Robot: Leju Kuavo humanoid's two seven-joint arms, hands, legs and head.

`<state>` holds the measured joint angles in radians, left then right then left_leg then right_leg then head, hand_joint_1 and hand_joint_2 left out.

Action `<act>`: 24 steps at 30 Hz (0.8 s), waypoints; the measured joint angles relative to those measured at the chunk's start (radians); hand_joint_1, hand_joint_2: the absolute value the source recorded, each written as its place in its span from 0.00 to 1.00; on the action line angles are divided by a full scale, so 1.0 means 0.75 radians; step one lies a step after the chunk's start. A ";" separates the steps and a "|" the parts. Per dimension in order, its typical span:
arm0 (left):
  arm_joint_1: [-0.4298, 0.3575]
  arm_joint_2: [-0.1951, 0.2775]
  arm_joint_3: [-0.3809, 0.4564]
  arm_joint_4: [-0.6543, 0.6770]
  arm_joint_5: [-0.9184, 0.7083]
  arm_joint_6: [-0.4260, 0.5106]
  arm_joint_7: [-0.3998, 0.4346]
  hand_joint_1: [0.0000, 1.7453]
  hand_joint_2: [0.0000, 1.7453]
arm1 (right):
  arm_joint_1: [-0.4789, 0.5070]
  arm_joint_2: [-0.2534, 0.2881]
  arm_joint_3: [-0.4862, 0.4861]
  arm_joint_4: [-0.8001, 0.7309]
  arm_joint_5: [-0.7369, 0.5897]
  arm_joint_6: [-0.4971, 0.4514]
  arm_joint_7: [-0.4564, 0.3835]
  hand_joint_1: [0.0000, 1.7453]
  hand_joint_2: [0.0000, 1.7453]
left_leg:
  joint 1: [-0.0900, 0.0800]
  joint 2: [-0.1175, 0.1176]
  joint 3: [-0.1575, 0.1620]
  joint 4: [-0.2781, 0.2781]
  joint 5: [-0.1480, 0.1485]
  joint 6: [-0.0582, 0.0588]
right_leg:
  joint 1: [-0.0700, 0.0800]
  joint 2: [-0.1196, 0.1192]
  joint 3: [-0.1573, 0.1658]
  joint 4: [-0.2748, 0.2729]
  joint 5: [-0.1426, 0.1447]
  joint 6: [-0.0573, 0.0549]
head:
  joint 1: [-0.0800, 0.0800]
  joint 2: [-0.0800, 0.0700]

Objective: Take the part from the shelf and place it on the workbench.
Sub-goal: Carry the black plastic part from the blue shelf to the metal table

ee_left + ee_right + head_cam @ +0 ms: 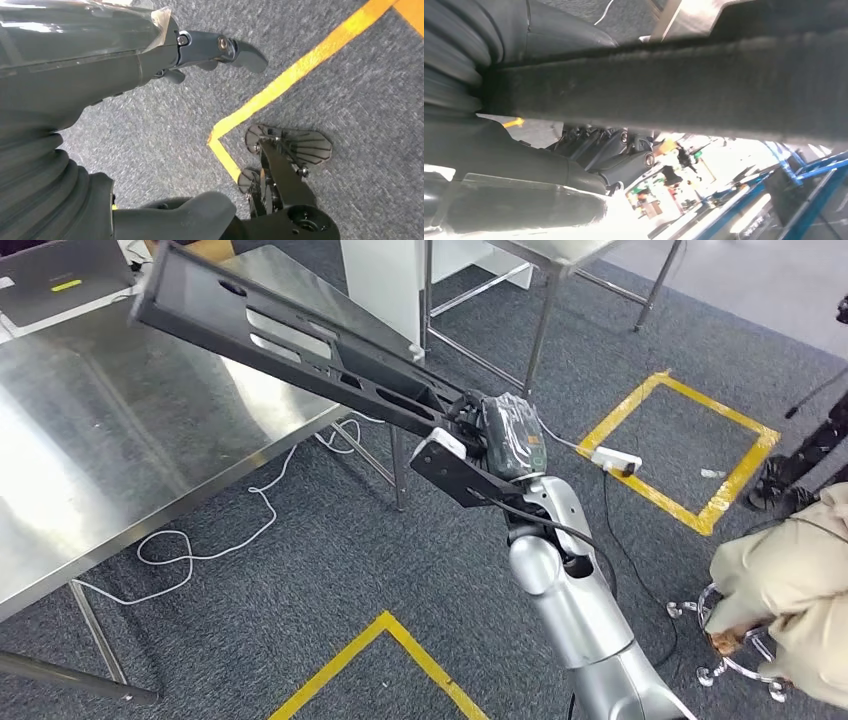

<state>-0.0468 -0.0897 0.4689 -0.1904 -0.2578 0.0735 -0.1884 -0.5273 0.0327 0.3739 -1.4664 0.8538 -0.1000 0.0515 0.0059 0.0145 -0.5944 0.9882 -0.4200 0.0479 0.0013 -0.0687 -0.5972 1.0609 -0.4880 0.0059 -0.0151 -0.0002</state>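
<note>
A long black flat part (290, 340) with cut-out slots reaches from my right hand (500, 435) up and left over the steel workbench (90, 450). My right hand grips the part's near end, and the far end hangs tilted above the bench top. In the right wrist view the part (674, 85) crosses close in front as a dark bar with my fingers (624, 150) curled under it. My left hand (150, 55) hangs above the grey carpet, fingers apart, holding nothing.
A white cable (230, 530) trails on the carpet under the bench. Yellow tape squares (680, 450) mark the floor. A person in beige trousers sits at the right on a wheeled stool. More steel table legs (540, 320) stand behind.
</note>
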 joint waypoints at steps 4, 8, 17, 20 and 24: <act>-0.026 -0.020 -0.005 -0.001 0.000 0.011 -0.082 0.00 1.00 | 0.002 -0.033 -0.015 0.014 0.028 0.026 0.006 1.00 1.00 | 0.006 -0.064 0.007 -0.011 0.009 0.007 | -0.016 0.083 -0.152 0.293 -0.106 0.003 | 0.009 0.000; -0.059 -0.037 -0.005 -0.001 0.002 0.008 -0.108 0.00 1.00 | -0.049 -0.055 -0.028 -0.009 0.040 0.085 0.055 1.00 1.00 | 0.011 -0.137 0.002 0.009 -0.002 -0.011 | -0.039 0.125 -0.050 0.063 0.014 0.059 | 0.011 0.000; -0.062 -0.045 -0.004 -0.002 0.021 0.017 -0.109 0.00 1.00 | -0.160 -0.068 -0.036 0.002 0.032 0.110 0.056 1.00 1.00 | 0.014 -0.044 -0.125 0.235 -0.113 -0.066 | -0.035 0.086 0.011 -0.051 0.048 -0.003 | -0.002 0.000; -0.063 -0.048 -0.004 -0.002 0.023 0.018 -0.107 0.00 1.00 | -0.168 -0.070 -0.036 0.011 0.031 0.110 0.056 1.00 1.00 | 0.016 -0.025 -0.224 0.402 -0.154 -0.066 | -0.021 0.042 0.015 -0.051 0.040 -0.017 | -0.003 0.000; -0.061 -0.048 0.011 -0.002 0.046 0.030 -0.100 0.00 1.00 | -0.221 -0.063 -0.033 0.019 0.020 0.116 0.055 1.00 1.00 | -0.009 0.052 -0.098 0.132 -0.009 -0.016 | 0.001 -0.005 0.026 -0.051 0.029 -0.025 | -0.002 0.000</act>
<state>-0.0928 -0.1258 0.4769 -0.1919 -0.2232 0.0960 -0.2634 -0.6927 -0.0147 0.3494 -1.4523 0.8688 -0.0128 0.0928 -0.0009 0.0536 -0.6683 1.0875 -0.4268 0.0360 0.0016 -0.0723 -0.5776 1.0226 -0.4662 -0.0126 -0.0164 -0.0002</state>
